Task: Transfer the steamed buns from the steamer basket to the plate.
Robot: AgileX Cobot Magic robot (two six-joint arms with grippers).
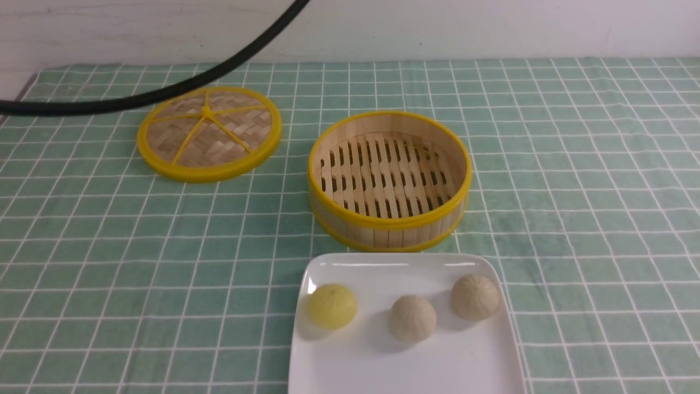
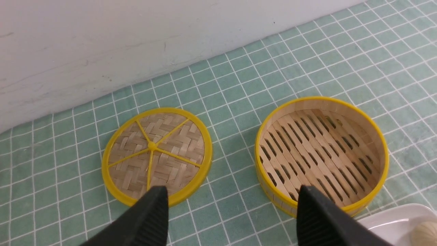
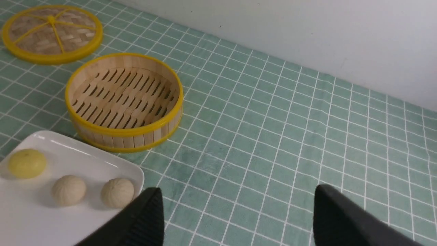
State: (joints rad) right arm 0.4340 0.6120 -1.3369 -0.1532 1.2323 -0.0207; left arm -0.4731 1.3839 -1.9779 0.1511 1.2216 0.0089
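Three steamed buns rest on the white plate (image 1: 339,372) at the near edge: a pale yellow bun (image 1: 332,306) on the left, one cream bun (image 1: 412,318) in the middle and another cream bun (image 1: 474,297) on the right. Behind the plate stands the steamer basket (image 1: 389,180), with only its slatted floor showing inside. Neither gripper shows in the front view. In the left wrist view my left gripper (image 2: 232,193) hangs open above the cloth between lid and basket (image 2: 321,153). In the right wrist view my right gripper (image 3: 239,194) is open over bare cloth, to the right of the plate (image 3: 41,218).
The flat woven lid (image 1: 209,132) with yellow rim lies on the green checked cloth to the far left of the basket. A black cable (image 1: 164,93) crosses the far left above it. A white wall closes off the far side of the table.
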